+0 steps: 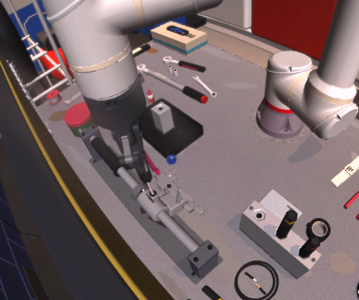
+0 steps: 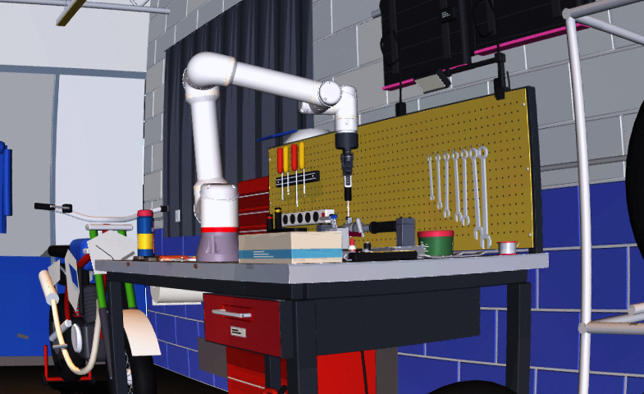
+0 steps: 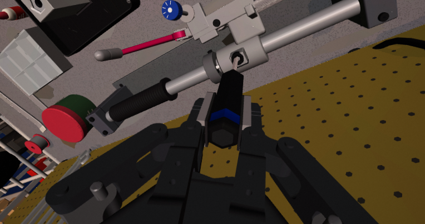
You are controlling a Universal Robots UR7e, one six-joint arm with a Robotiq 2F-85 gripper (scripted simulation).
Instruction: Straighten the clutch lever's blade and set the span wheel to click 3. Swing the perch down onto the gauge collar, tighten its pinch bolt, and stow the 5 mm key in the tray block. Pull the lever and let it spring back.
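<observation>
The pinch bolt on the perch clamp is partly hidden by the tip of the 5 mm key, whose steel shaft enters the bolt's socket. My gripper stands above the handlebar and grips the key's black, blue-banded handle. The perch sits on the bar beside the grey gauge collar. The red lever blade runs out toward the tray, ending in a grey ball. The blue span wheel sits at the perch's end. The tray block stands on a black tray.
The pegboard lies close behind the handlebar fixture. A red-lidded green tin sits by the bar's grip end. A grey block with two black-handled keys stands to the right, with wrenches further back and the arm's base.
</observation>
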